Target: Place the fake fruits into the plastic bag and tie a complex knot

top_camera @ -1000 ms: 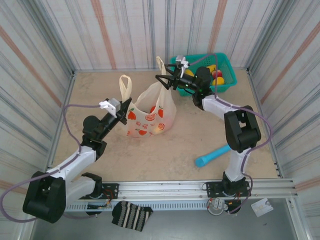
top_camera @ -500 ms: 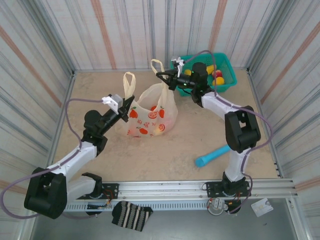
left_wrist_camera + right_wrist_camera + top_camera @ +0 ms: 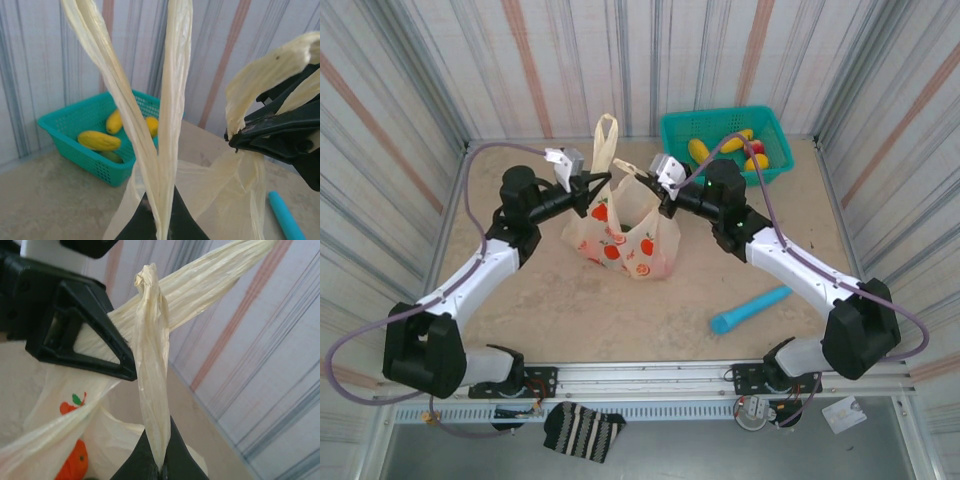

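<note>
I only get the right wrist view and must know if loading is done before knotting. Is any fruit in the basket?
Observer: Yes, the teal basket in the far right corner holds several yellow fruits.
Operator: Where is the bag's body?
Observer: The plastic bag is near the middle of the table.
Operator: Anything loose nearby?
Observer: A blue stick lies flat on the right arm's side, apart from the bag.
</note>
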You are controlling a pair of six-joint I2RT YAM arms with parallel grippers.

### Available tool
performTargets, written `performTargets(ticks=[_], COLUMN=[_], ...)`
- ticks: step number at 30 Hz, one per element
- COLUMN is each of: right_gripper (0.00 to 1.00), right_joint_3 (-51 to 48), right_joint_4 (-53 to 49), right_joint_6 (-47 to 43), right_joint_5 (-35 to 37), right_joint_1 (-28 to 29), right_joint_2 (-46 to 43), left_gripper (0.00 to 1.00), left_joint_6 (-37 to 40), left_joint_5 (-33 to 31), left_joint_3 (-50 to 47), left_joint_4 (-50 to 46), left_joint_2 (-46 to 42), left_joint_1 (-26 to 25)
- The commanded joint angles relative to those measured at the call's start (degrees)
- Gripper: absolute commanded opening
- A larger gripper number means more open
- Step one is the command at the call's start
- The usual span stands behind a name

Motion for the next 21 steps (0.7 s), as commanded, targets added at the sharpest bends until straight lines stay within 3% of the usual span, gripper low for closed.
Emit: performTargets(ticks=[1,9,21], right_gripper=[0.00,0.00,0.00], right_joint_3=[-2.40,1.42,6.50], right_joint_4=[-0.53,-6.78,-13.08], right_joint_6=[-6.06,-7.93,-9.44], right_joint_5=[1.78,0.28,-4.89], right_joint_1=[-0.05,0.71,1.79], right_joint_2=[-2.90,-0.54,4.72], left_gripper=[0.00,0.00,0.01], left_joint_6=[-2.98,0.07,0.50], left_joint_5=[6.64,13.60,15.07], left_joint_3=[1.70,2.48,0.63], left_joint_4=[-1.57,-1.89,2.13], left_joint_2=[1.60,3.44,2.55], left_joint_1=[-0.48,-2.40,-3.03])
